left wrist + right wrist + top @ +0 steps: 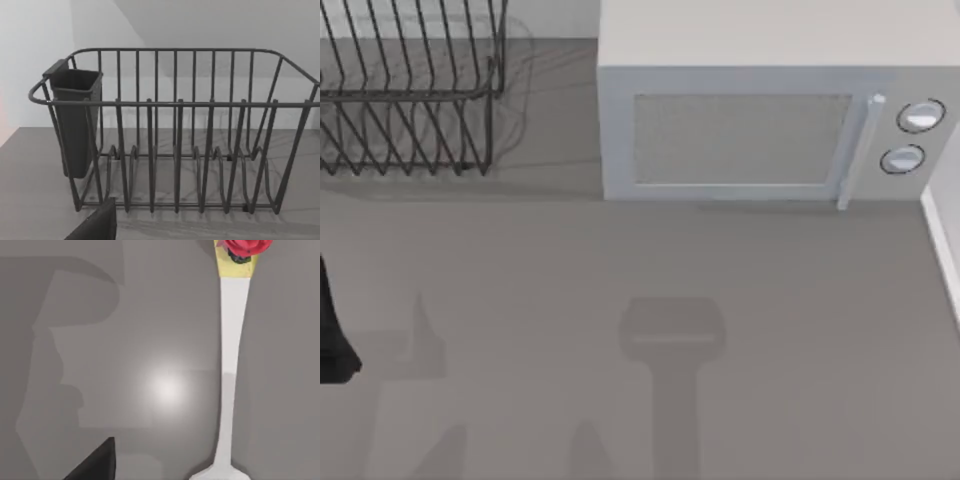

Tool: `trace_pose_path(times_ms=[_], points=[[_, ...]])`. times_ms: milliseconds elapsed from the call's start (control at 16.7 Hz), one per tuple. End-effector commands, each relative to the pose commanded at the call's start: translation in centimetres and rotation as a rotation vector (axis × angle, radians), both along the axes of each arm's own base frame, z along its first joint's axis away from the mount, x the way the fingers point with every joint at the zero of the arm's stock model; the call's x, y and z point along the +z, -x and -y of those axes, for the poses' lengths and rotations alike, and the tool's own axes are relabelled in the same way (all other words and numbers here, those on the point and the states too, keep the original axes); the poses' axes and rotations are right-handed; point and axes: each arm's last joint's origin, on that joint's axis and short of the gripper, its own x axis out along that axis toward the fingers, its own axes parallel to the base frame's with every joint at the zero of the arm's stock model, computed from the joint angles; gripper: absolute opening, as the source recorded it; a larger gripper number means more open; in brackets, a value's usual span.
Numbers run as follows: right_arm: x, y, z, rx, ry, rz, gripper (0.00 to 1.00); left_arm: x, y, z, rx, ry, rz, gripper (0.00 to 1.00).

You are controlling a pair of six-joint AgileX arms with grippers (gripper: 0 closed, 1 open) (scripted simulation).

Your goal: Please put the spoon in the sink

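Okay, left to right. Left arm [332,330] sits at the top view's left edge, a dark sliver; its wrist camera looks straight at the wire dish rack [175,150] with a dark cutlery cup [75,120] hung on one end, so the rack is ahead of that hand. A dark finger tip [97,225] pokes into the left wrist view; can't tell if that hand is apart or together. Middle of the top view: bare grey counter [520,260] with arm shadows, microwave [760,120] at the back. Right arm: its wrist camera looks down on the spoon [231,360], flat on the counter, white handle, yellow end with a red decoration. Long axis runs straight away from the camera along the view's depth, handle just off to one side of the single dark finger tip [95,462] visible. Right hand's spread: cannot tell, one tip seen. Judgement: right arm is the nearer one, spoon almost under it; next move needs a small sideways shift to centre over the handle, jaws across the axis. No sink visible yet.
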Motion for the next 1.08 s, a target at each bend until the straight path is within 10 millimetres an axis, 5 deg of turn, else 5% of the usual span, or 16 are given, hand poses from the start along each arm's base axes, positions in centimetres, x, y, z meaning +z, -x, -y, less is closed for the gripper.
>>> trace_pose_path(times_ms=[480,1080], points=[[-0.5,-0.1,0.2,0.001,-0.009,-0.011,1.0,0.0,0.0,0.0,0.0,0.0,0.0,1.0],[-9.8,-0.2,0.3,-0.001,-0.008,-0.01,1.0,0.0,0.0,0.0,0.0,0.0,0.0,1.0]])
